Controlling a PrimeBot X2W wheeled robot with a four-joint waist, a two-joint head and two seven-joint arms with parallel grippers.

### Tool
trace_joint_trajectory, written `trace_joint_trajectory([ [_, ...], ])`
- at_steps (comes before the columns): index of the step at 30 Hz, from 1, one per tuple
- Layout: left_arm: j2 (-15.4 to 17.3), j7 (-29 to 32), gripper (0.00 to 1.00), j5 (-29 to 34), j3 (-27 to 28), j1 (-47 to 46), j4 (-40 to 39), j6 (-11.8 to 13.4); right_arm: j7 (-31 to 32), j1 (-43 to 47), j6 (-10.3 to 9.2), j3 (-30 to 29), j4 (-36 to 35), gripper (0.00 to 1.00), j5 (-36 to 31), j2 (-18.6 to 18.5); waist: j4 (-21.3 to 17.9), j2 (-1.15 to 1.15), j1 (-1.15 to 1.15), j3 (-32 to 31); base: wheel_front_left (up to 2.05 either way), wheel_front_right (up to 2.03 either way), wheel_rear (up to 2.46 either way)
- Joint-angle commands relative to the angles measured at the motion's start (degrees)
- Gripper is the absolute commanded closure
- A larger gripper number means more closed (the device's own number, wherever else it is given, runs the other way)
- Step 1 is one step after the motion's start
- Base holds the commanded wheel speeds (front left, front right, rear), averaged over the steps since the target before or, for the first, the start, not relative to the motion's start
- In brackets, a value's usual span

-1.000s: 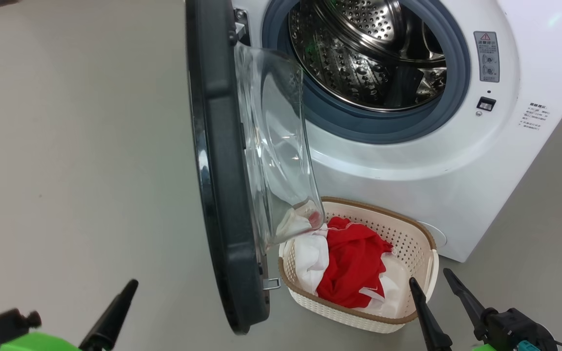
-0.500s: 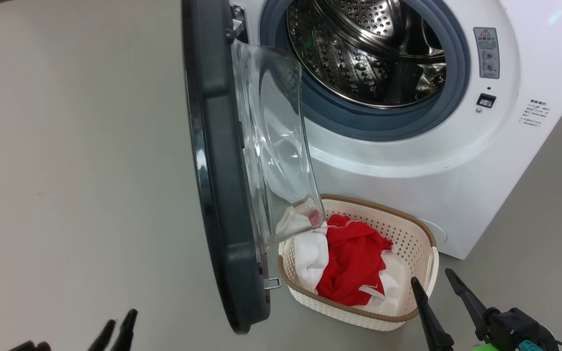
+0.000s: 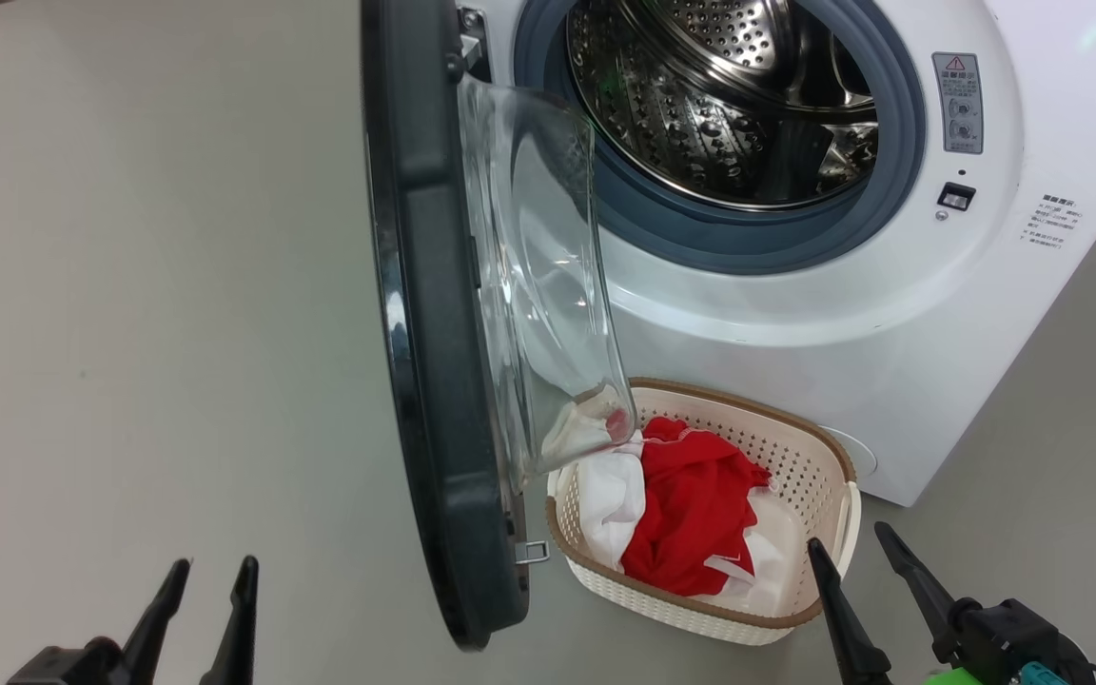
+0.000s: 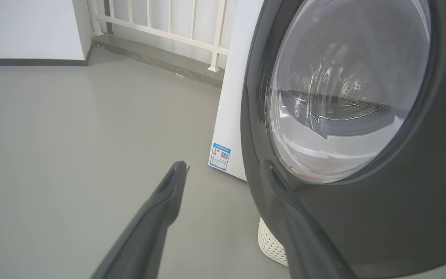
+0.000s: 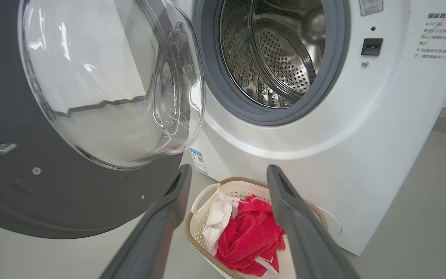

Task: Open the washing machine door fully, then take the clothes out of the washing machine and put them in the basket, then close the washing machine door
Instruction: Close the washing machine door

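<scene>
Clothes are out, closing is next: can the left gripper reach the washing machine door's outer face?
Probably yes. The open left gripper is on the outer side of the washing machine door, with bare floor between; the basket stands on the inner side.

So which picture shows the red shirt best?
The head view: the red shirt lies in the basket, seen from above, unblocked. The right wrist view shows it too, but the right claw hides part.

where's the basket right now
In the head view the basket sits on the floor, lower centre-right, in front of the washing machine and right of the open door.
</scene>
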Motion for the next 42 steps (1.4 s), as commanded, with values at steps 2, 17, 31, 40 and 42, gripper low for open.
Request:
trace_joint_trajectory([
  [2, -0.39, -0.7, 0.0, 3.55, 3.87, -0.6, -2.59, -0.31, -0.37, -2.4, 0.39, 0.79, -1.3, 0.0, 0.45, -0.26, -0.07, 0.0, 0.0, 0.12, 0.0, 0.0, 0.0],
  [17, -5.59, -0.71, 0.0, 13.37, 7.56, 2.3, -7.56, -0.31, -0.37, -2.45, 0.39, -0.33, -1.36, 0.0, 1.11, -0.26, -0.74, 0.0, 0.0, 0.13, 0.0, 0.0, 0.0],
  [31, -5.72, -0.71, 0.0, 13.66, 7.89, 2.63, -8.24, -0.31, -0.37, -2.05, 0.39, -0.22, -1.44, 0.0, 1.45, -0.26, -0.74, 0.0, 0.0, -0.37, 0.0, 0.0, 0.0],
  [40, -6.36, -0.71, 1.0, 7.91, 7.45, 1.8, -10.71, -0.31, -0.37, -2.04, 0.39, -0.24, -1.51, 0.0, 1.53, -0.26, -0.84, 0.0, 0.0, -0.32, 0.0, 0.0, 0.0],
  [42, -6.94, -0.71, 1.0, 2.4, 7.44, 1.58, -11.18, -0.31, -0.37, -2.1, 0.39, -0.22, -1.49, 0.0, 1.51, -0.26, -0.91, 0.0, 0.0, -0.3, 0.0, 0.0, 0.0],
])
